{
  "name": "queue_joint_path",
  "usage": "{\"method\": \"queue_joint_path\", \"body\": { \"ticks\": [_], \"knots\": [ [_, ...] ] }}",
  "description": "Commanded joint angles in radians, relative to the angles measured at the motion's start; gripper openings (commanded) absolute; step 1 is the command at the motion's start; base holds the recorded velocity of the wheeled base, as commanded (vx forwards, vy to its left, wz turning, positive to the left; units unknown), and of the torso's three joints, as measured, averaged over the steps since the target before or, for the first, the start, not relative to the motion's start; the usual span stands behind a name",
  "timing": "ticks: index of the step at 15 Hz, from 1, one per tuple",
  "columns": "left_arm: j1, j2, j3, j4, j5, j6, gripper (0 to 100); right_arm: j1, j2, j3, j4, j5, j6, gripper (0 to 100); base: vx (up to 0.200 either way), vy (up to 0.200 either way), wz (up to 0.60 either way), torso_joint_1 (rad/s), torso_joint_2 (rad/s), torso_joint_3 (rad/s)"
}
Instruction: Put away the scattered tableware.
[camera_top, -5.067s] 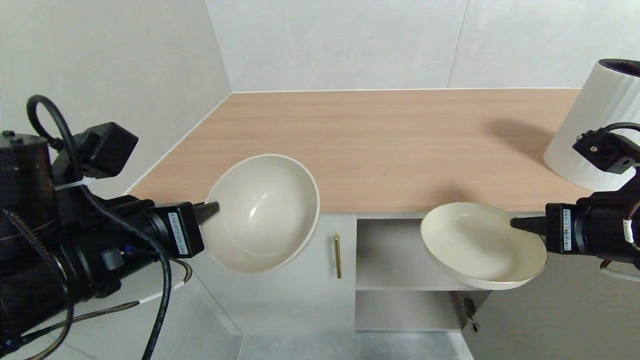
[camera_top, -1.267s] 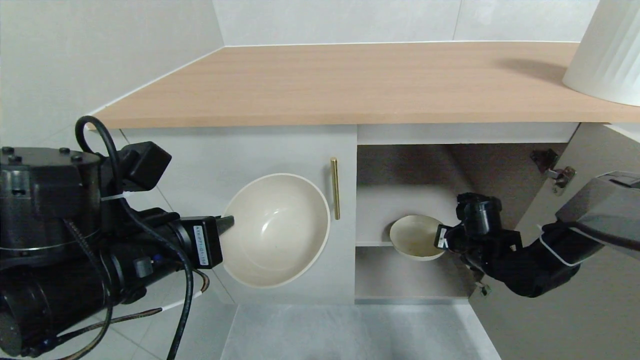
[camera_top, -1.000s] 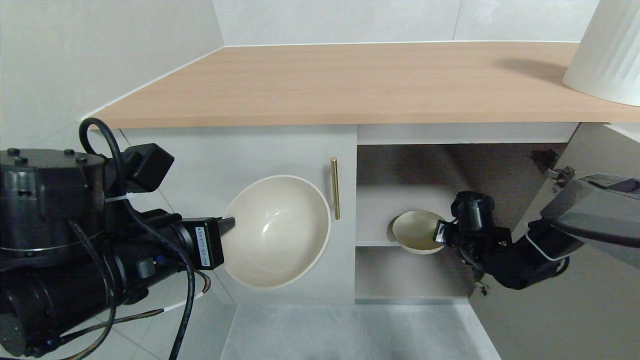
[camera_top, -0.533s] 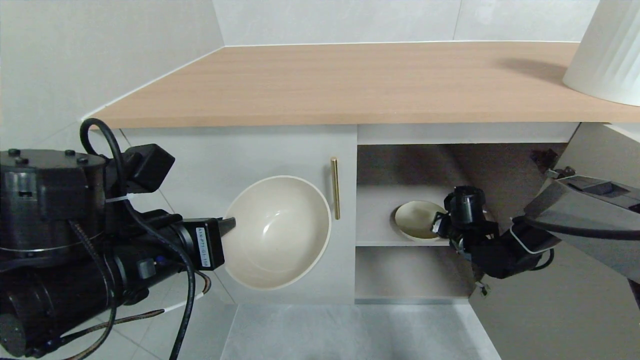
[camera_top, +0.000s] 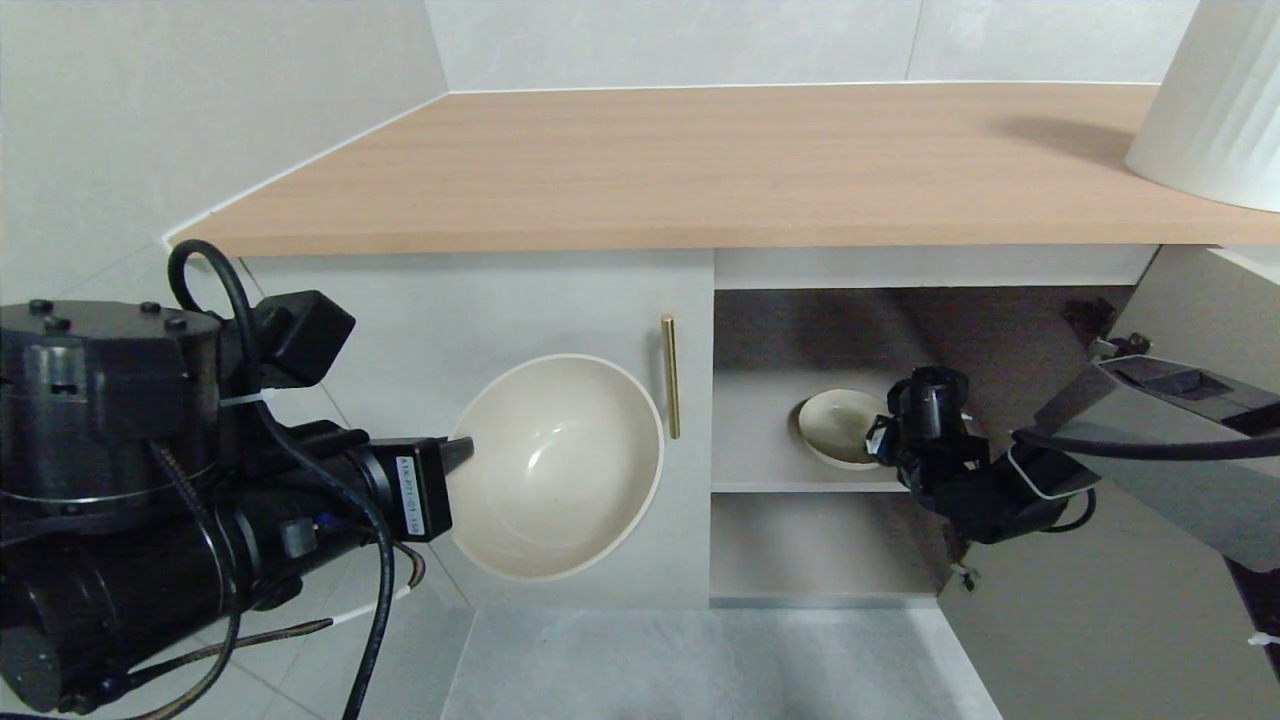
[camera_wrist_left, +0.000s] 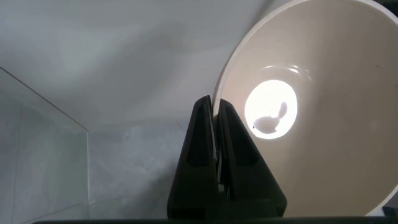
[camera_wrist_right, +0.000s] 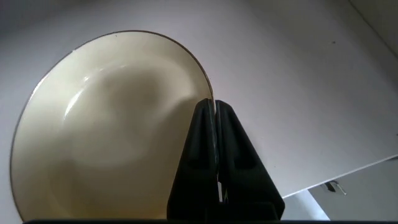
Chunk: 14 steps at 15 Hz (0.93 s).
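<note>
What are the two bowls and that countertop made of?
Large bowl: probably glazed ceramic; cream, with glossy highlights inside. Shallow bowl: similar glazed look, thin darker rim; ceramic or melamine, unclear. Countertop: matte wood grain, possibly laminate.

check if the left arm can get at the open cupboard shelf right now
Probably not yet. The right gripper, jaws shut on the shallow bowl, is in the opening over the shelf, and the left gripper holds the large bowl in front of the closed door.
</note>
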Motion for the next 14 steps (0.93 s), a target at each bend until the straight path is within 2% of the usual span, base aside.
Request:
{"method": "queue_joint_path", "body": {
  "ticks": [1,2,6,9,10,12,13,14],
  "knots": [
    [0.0,0.002,0.0,0.0,0.0,0.0,0,0.0,0.002,-0.003,0.0,-0.001,0.0,0,0.0,0.0,0.0,0.0,0.0,0.0],
    [0.0,0.002,0.001,0.0,0.0,0.0,0,0.0,0.0,-0.003,-0.002,-0.001,0.0,100,0.0,0.0,0.0,0.0,0.0,0.0],
    [0.0,0.006,0.0,0.0,-0.003,0.0,0,0.0,-0.049,0.016,-0.002,-0.012,0.0,100,0.0,0.0,0.0,0.0,0.0,0.0],
    [0.0,0.023,-0.003,-0.002,-0.004,0.003,0,0.037,-0.23,0.143,0.02,0.002,-0.003,100,0.0,0.0,0.0,0.0,0.0,0.0],
    [0.0,0.037,-0.013,-0.002,-0.006,0.011,0,0.065,-0.359,0.214,0.09,0.048,-0.007,100,0.0,0.0,0.0,0.0,0.0,0.0],
    [-0.001,0.072,-0.046,-0.002,-0.009,0.086,0,0.131,-0.578,0.278,0.283,0.181,-0.01,100,0.0,0.0,0.0,0.0,0.0,0.0],
    [-0.012,0.088,-0.053,-0.002,-0.009,0.123,0,0.163,-0.693,0.287,0.423,0.253,-0.014,100,0.0,0.0,0.0,0.0,0.0,0.0],
    [-0.037,0.112,-0.056,-0.003,-0.008,0.132,0,0.201,-0.843,0.28,0.606,0.341,-0.017,100,0.0,0.0,0.0,0.0,0.0,0.0]
  ]
}}
